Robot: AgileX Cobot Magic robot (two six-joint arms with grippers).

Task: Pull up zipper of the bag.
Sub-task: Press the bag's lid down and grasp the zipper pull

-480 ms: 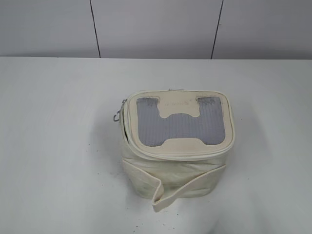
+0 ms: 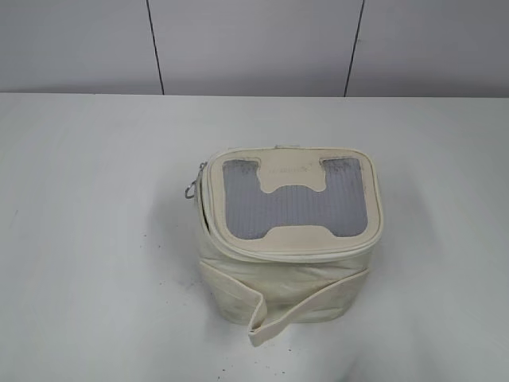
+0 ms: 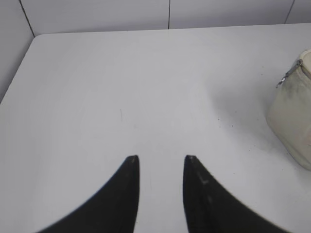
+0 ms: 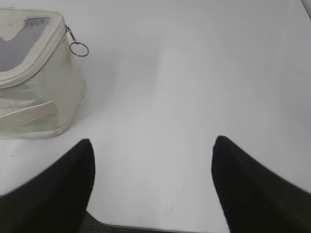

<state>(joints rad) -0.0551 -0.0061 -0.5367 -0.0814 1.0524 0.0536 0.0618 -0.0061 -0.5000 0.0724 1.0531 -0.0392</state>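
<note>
white table [image 2: 87, 239]: bag [image 2: 286, 270] upright, zipper [image 2: 208, 216] gaping; left end effector [image 3: 161, 165], right end effector [image 4: 153, 145] apart, empty.

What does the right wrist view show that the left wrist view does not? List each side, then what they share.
Only the right wrist view: the bag's grey mesh lid panel, a cream strap across its side, a zipper pull with a clear silver ring, and the right pincer with fingers spread wide.

Only the left wrist view: the left pincer with a narrower gap between its fingers, and the wall panels behind the table.

Both: the cream bag at the frame's edge, the white table, and a pincer apart from the bag, holding nothing.
</note>
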